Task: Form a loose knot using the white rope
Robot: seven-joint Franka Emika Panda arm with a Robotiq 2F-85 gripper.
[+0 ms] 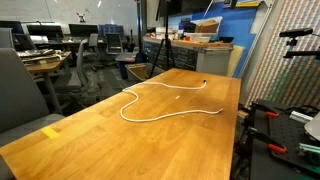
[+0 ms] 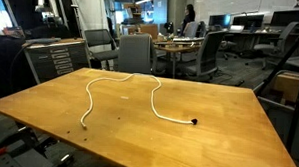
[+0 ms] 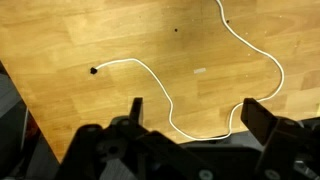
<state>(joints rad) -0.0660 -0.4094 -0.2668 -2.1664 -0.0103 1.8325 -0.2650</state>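
— Rope [image 3: 120, 63], where did it lie?
— In slack curves on the wooden table [image 1: 200, 135], one bend showing between the claw's [image 3: 192, 115] jaws in the wrist view.
— And the claw?
— Jaws stood wide apart, empty.

On the tabletop [image 2: 223, 131], around its middle: the white rope [image 2: 154, 92]. Lies flat in one open, winding curve, bend toward the far edge in an exterior view, both ends well apart nearer the front edge. Behind the far edge: chairs [image 2: 136, 51].
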